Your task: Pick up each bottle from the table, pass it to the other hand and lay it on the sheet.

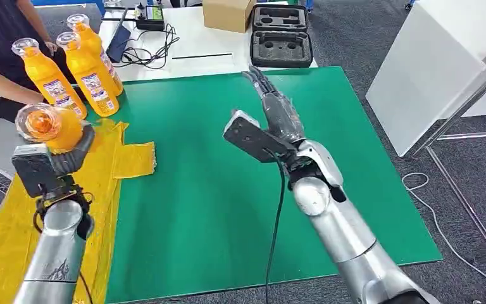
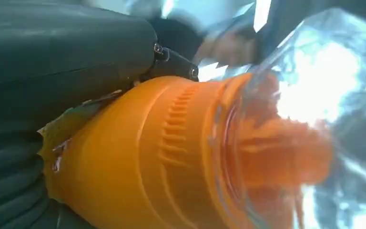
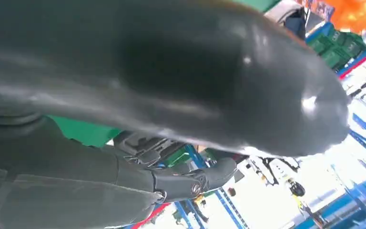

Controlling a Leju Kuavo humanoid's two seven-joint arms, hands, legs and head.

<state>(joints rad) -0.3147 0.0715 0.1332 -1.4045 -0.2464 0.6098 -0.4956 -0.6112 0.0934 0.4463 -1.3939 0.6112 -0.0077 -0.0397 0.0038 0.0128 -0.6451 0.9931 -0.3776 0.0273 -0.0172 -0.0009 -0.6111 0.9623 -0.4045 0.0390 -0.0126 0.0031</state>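
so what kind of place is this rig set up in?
Probably a robotics lab or workshop test area. A green mat covers the work table, an open foam-lined equipment case and a charger with cables sit on the white table behind, with blue racking in the right wrist view.

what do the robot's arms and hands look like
Both arms are silver metal tubes with rounded joints. The left hand and right hand are dark grey with slim darker fingers, each behind a black boxy wrist camera. A black cable hangs from the right wrist.
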